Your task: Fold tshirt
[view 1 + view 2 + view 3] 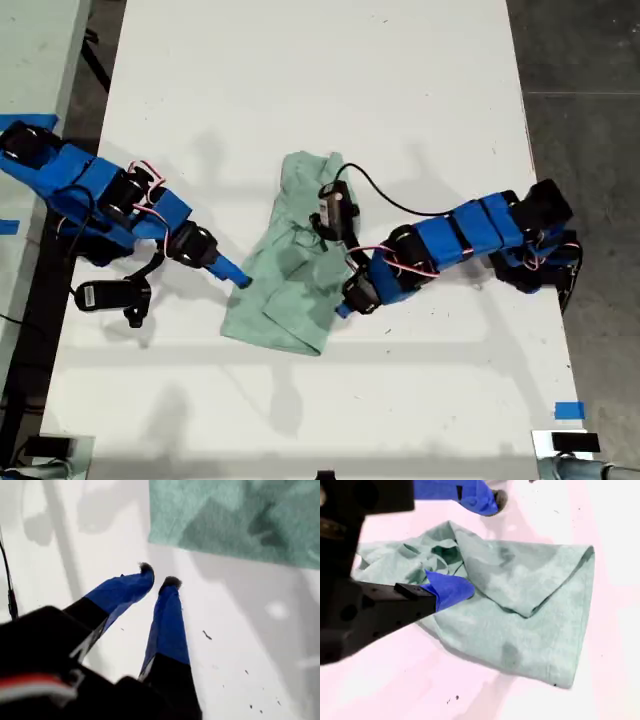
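The pale mint-green tshirt (290,270) lies crumpled and partly folded in the middle of the white table (320,80). My first gripper (240,277) rests low at the tshirt's edge on the exterior view's right. In the first wrist view my first gripper (157,576) has its blue fingertips a narrow gap apart over bare table, holding nothing, and the tshirt (235,520) lies just ahead. My second gripper (345,300) comes in from the exterior view's left, over the cloth. My second gripper (480,547) is wide open, with one finger (450,590) on the tshirt (530,610).
Both arms' bases sit at the table's side edges in the exterior view. A black camera (335,205) with its cable hangs over the tshirt's upper part. Blue tape (568,410) marks the table's near corner at the exterior view's right. Grey floor (590,120) lies beyond that edge.
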